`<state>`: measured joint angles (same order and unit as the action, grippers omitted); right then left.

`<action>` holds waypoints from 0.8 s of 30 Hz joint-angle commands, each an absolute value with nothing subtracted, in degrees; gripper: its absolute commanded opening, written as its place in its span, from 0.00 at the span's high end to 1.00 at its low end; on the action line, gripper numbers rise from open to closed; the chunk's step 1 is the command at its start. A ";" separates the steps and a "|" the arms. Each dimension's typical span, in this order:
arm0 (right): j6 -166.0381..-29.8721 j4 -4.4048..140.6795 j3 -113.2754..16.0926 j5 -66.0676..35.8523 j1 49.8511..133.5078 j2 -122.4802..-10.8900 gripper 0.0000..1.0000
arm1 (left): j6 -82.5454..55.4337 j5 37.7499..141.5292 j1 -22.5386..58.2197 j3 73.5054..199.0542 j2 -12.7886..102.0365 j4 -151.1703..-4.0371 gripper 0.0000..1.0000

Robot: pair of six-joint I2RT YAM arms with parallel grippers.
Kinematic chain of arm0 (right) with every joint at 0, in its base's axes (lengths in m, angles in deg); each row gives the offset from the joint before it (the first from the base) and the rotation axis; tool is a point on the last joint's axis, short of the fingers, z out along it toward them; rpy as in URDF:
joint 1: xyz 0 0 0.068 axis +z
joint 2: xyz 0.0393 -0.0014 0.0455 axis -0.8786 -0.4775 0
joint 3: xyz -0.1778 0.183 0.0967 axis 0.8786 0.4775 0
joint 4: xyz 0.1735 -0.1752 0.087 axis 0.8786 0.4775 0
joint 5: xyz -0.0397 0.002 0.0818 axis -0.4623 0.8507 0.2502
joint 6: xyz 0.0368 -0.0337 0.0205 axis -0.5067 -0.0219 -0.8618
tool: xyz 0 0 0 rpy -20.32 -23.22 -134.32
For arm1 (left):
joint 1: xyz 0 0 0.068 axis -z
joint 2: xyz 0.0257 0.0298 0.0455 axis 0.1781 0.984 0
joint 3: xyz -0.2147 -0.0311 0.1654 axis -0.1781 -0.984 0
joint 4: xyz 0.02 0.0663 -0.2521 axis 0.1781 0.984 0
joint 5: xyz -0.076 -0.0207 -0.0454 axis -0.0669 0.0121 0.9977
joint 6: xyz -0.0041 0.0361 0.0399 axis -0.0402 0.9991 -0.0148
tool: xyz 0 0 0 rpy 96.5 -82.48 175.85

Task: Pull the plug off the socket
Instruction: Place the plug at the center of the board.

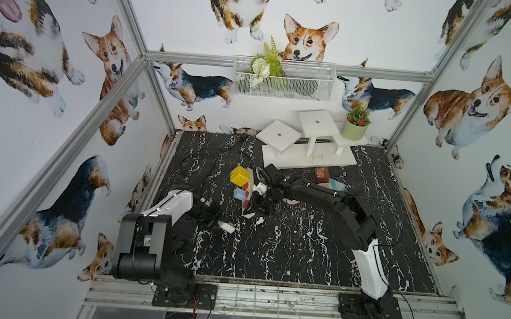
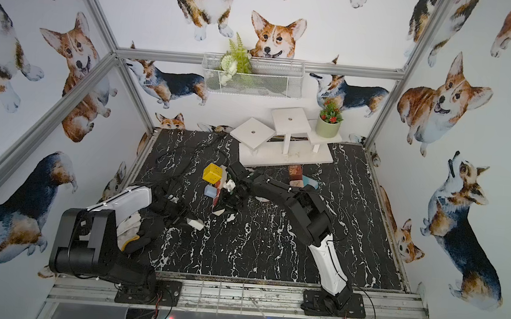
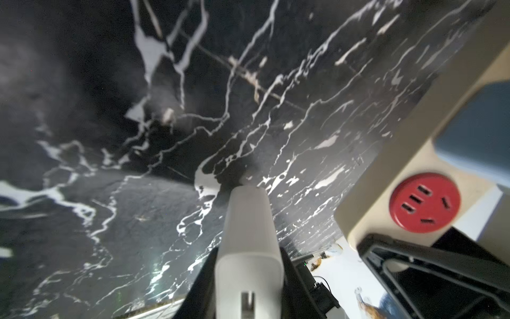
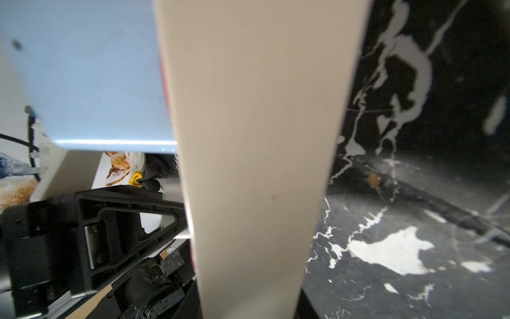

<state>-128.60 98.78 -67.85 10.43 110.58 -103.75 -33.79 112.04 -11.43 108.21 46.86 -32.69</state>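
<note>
The plug (image 3: 248,248) is a white block with a metal prong showing, and my left gripper (image 3: 248,287) is shut on it. It hangs free, apart from the socket, a red round face (image 3: 425,203) on a beige power strip (image 3: 386,171). In both top views the plug (image 1: 227,227) (image 2: 196,223) lies just left of the strip (image 1: 247,209) (image 2: 218,208), which stands on edge mid-table. My right gripper (image 4: 248,303) is shut on the strip's beige body (image 4: 262,165). Its arm (image 1: 324,199) reaches in from the right.
A blue adapter (image 4: 91,74) (image 1: 239,194) and a yellow cube (image 1: 240,175) sit on the strip. Black cables (image 1: 216,156) trail to the back left. White stands (image 1: 315,121), a plant pot (image 1: 354,130) and brown blocks (image 1: 323,174) stand behind.
</note>
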 commanded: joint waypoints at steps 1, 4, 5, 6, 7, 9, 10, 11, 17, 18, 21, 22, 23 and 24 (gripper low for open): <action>-126.91 96.25 -68.62 11.84 110.70 -103.70 1.00 | -34.66 111.31 -11.05 107.46 47.28 -33.04 0.70; -126.80 95.92 -68.78 12.24 110.70 -103.68 1.00 | -34.24 106.81 -11.05 108.69 45.98 -30.29 0.52; -126.73 95.90 -68.86 12.27 110.74 -103.63 1.00 | -33.98 104.86 -11.05 109.42 45.34 -29.21 0.44; -126.76 95.81 -68.87 12.39 110.78 -103.68 1.00 | -33.94 103.30 -11.05 109.93 44.78 -28.41 0.39; -126.80 95.64 -68.95 12.68 110.78 -103.76 1.00 | -33.86 100.97 -11.05 110.52 44.09 -27.41 0.34; -126.80 95.54 -68.96 12.76 110.88 -103.82 1.00 | -33.85 97.05 -11.05 111.57 43.02 -25.45 0.27; -126.82 95.54 -68.96 12.95 110.98 -103.78 1.00 | -33.78 95.71 -11.05 111.60 42.56 -24.88 0.26; -126.74 95.54 -69.04 13.12 110.96 -103.73 1.00 | -33.73 94.53 -11.05 112.61 42.12 -24.12 0.25; -126.19 95.34 -68.72 14.08 111.29 -103.06 1.00 | -31.12 90.87 -11.05 118.67 41.48 -21.31 0.20; -126.11 95.16 -68.62 14.32 111.34 -102.89 1.00 | -30.29 90.97 -11.05 119.77 41.75 -21.73 0.20; -126.38 93.79 -67.94 15.26 111.57 -102.23 1.00 | -26.70 96.32 -11.05 121.39 42.46 -27.41 0.23; -126.53 93.32 -67.74 15.71 111.66 -102.09 1.00 | -25.96 98.49 -11.05 121.72 43.00 -29.47 0.25; -126.65 93.26 -67.73 16.01 111.75 -102.02 1.00 | -25.62 100.39 -11.05 122.09 43.70 -31.12 0.27; -126.63 93.26 -67.85 16.28 111.79 -102.18 1.00 | -25.72 101.73 -11.05 122.45 44.33 -32.20 0.28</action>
